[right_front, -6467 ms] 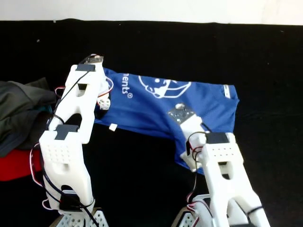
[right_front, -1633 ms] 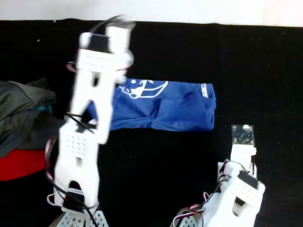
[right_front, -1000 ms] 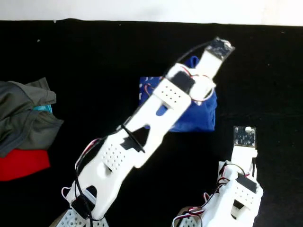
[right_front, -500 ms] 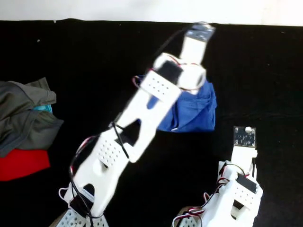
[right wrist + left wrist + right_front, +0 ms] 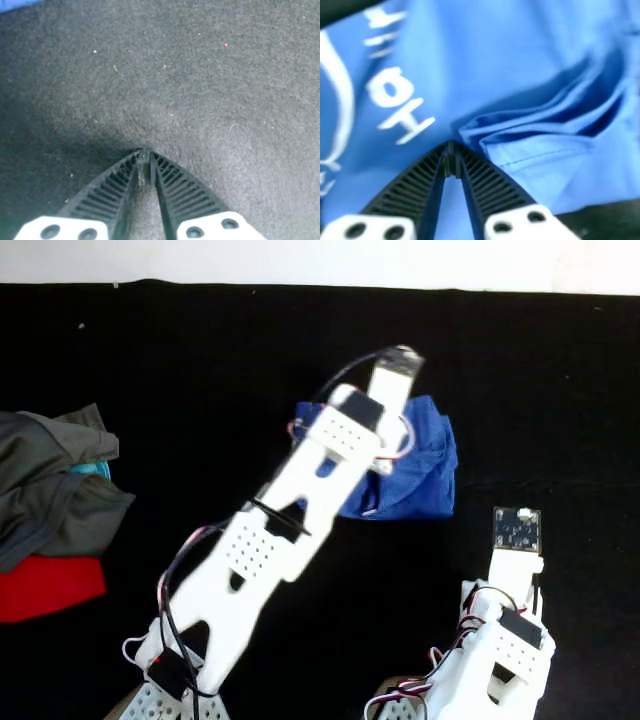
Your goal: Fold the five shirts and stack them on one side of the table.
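Blue shirt (image 5: 425,475), folded small, lies right of centre on the black table (image 5: 560,370), tabletop showing on all 4 sides; other clothes (image 5: 55,490) heaped at the left edge. Left gripper (image 5: 451,156) is over it, fingers together, tips at a fold. Right gripper (image 5: 144,162), fingers together too, rests nr the front edge.

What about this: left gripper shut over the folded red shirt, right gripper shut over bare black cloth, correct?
No. The left wrist view shows the left gripper shut over the folded blue shirt, not a red one. The right gripper is shut over bare black cloth.
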Controlling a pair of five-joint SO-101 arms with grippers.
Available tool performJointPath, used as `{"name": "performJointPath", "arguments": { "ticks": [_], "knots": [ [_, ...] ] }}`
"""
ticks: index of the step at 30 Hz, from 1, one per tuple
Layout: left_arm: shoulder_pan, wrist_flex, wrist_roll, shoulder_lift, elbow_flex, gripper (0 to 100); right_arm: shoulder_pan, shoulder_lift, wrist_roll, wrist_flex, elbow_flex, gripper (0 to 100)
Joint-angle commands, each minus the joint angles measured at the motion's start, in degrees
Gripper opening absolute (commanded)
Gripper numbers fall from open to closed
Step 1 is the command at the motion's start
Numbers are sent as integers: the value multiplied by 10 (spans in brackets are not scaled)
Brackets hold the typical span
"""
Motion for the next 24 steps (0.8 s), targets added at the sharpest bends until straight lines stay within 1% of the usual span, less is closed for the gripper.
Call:
{"name": "performJointPath", "arguments": {
  "ticks": [1, 5, 10, 15, 18, 21, 24],
  "knots": [
    [48, 18, 7, -5, -61, 9, 5, -1, -8, -11, 12, 6],
    [89, 81, 7, -5, -128, 9, 5, -1, -8, -11, 12, 6],
    [92, 147, 7, -6, -230, 9, 5, -1, -8, -11, 12, 6],
    [40, 147, 7, -5, -220, 9, 5, -1, -8, -12, 12, 6],
    [25, 132, 7, 21, -218, 9, 5, -1, -8, -12, 12, 6],
    [35, 124, 9, 46, -220, 9, 5, -1, -8, -12, 12, 6],
    [68, 128, 9, 59, -220, 9, 5, -1, -8, -12, 12, 6]
  ]
}}
